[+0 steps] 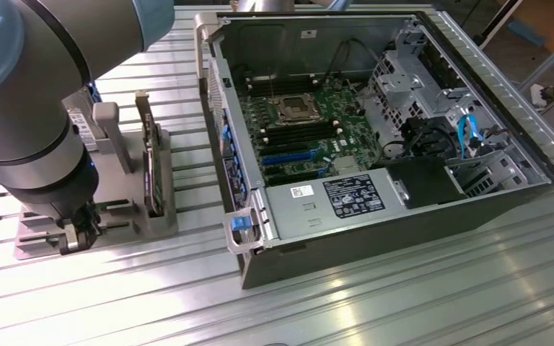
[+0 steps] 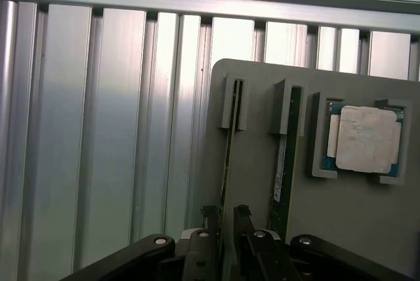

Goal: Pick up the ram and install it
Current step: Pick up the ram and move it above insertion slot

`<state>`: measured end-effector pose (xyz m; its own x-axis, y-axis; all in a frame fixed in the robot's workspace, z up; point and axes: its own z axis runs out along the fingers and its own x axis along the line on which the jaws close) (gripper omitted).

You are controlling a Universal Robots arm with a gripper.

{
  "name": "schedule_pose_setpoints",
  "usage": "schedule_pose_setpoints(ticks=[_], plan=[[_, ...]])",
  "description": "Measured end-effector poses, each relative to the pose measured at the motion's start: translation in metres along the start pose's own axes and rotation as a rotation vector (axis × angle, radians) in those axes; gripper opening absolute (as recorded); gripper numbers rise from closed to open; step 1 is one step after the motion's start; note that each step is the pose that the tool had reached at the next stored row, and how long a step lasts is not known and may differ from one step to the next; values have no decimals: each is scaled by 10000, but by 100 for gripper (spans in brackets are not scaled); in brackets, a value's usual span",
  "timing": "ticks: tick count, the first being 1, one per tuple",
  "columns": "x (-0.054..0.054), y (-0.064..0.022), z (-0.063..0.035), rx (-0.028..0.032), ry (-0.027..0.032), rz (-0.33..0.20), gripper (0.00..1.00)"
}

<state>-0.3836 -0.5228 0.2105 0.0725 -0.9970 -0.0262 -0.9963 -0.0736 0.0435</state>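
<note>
Pick-up stage: at the exterior view's lower left, the gripper [image 1: 77,239] straddles the ram [image 2: 227,150], fingers [image 2: 210,218] released, needing a centred squeeze.

The arm [image 1: 27,94] comes in at the exterior view's left, its thick grey links and blue-grey joint caps looming large in the foreground. Its last link stands close to upright, and the wrist [image 1: 51,194] is turned straight down. Below it the dark claw [image 1: 78,236] hangs low, tips pointing downward. In the wrist view its two black fingers [image 2: 241,220] run parallel and stand apart with a narrow gap between them, while the linkage bars [image 2: 131,255] that carry them splay outward on either side.
</note>
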Motion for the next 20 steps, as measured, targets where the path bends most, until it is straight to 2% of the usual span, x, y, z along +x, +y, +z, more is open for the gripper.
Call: schedule_pose_setpoints(ticks=[20], plan=[[0, 0, -9, -1, 0, 2, 24]])
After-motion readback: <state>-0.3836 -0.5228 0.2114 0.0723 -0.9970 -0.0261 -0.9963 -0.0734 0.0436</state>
